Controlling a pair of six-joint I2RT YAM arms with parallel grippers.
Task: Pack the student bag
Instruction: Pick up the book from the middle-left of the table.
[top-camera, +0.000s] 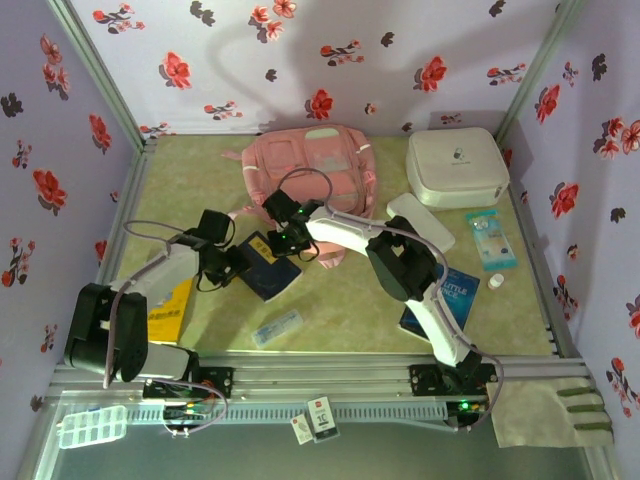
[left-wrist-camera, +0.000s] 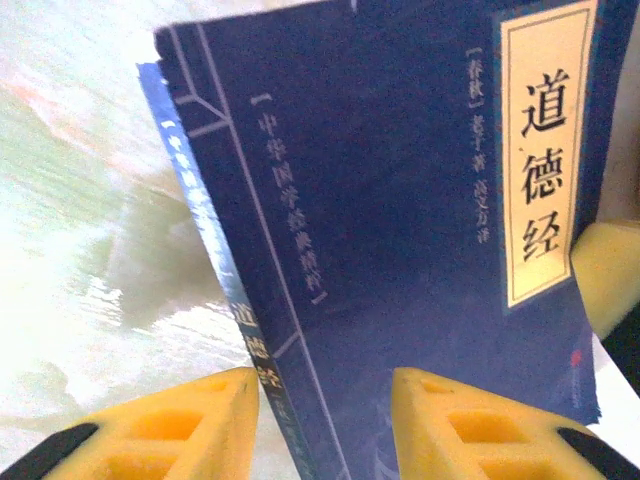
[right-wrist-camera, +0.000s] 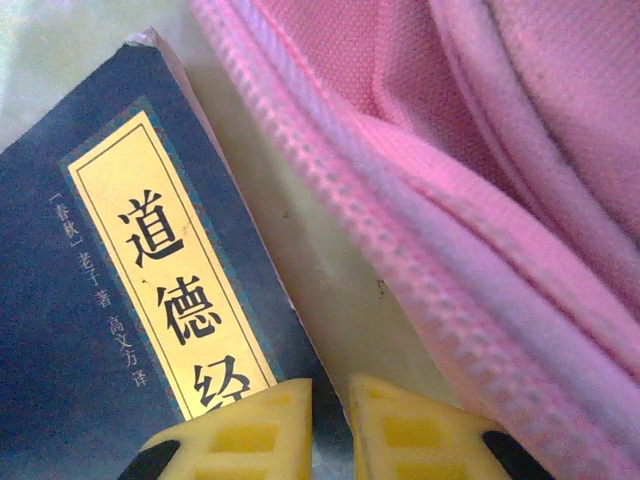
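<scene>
Mid-worktop, left gripper (left-wrist-camera: 322, 378) clamps the dark blue book (left-wrist-camera: 400, 200) by its spine, right gripper (right-wrist-camera: 328, 385) pinches its corner, apparently to load the student bag (top-camera: 310, 165).

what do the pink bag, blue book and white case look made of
student bag: soft woven fabric, matte; the weave and a mesh-edged strap show.
dark blue book: likely paper, printed card cover, fairly matte.
white case: probably hard plastic, smooth with rounded corners.

Large soft pink student bag (top-camera: 312, 168), paler front pockets upward, flat at the far middle of the table (top-camera: 190, 185).
</scene>
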